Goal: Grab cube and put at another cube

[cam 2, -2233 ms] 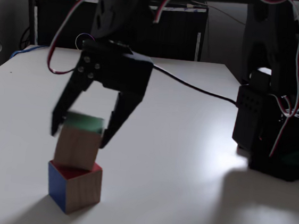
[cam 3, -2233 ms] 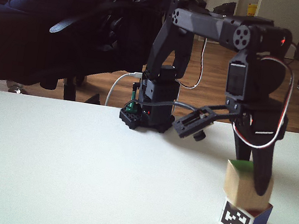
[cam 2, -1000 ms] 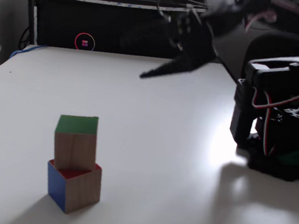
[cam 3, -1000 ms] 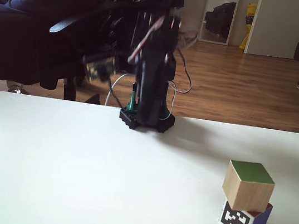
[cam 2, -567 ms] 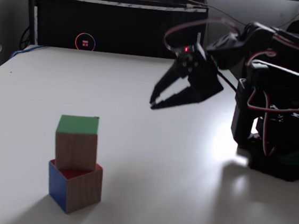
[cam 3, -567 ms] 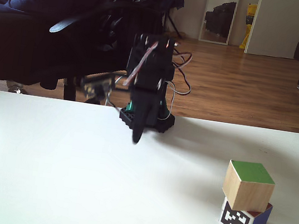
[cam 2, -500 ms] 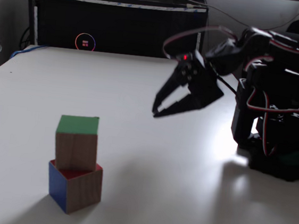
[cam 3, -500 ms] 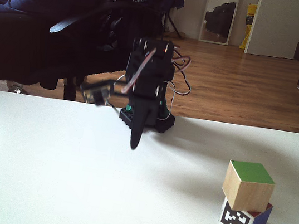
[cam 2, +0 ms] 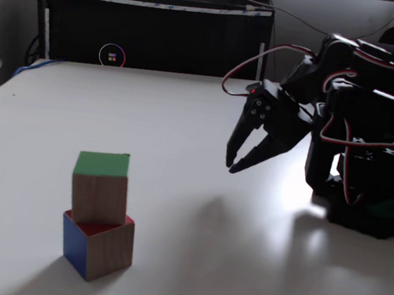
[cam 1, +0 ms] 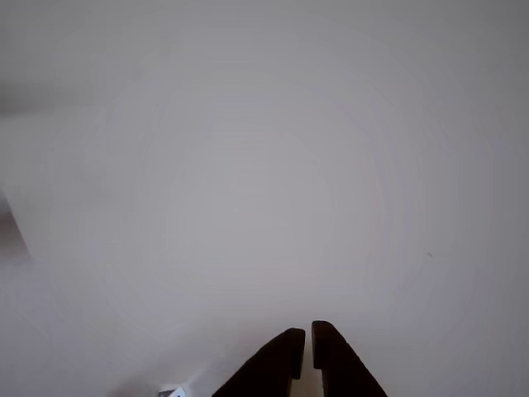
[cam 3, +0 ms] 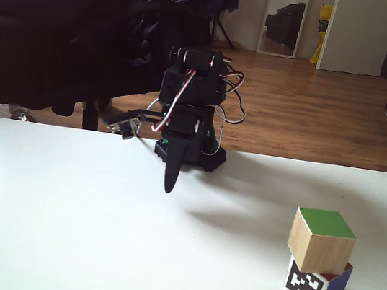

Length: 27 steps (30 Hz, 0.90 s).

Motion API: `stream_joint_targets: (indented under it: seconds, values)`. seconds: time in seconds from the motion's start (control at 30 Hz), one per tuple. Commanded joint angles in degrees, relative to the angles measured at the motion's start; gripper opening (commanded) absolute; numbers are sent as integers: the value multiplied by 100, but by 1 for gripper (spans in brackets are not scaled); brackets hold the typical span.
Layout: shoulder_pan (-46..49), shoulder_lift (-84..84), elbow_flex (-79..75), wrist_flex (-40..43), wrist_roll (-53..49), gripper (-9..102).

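Fixed view: black-square marker on another cube [cam 3: 305,286].

Stacked on the white table: wood-faced, green-topped cube [cam 2: 100,188] resting slightly askew atop another cube [cam 3: 316,284], red-topped, blue-sided, bearing a black-and-white marker on one face.

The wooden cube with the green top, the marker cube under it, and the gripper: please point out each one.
wooden cube [cam 3: 317,252], a fixed view, on its light-brown front face.
marker cube [cam 3: 305,286], a fixed view, on its black-and-white patterned face.
gripper [cam 2: 230,165], a fixed view, midway between the fingertips.
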State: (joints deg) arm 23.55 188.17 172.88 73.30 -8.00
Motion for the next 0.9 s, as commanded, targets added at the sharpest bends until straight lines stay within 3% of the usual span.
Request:
stream_joint_targets:
  seconds: [0.0,0.87]
  values:
    - [-62,9,-281,62,-44,0]
    - [97,9,-281,62,105,0]
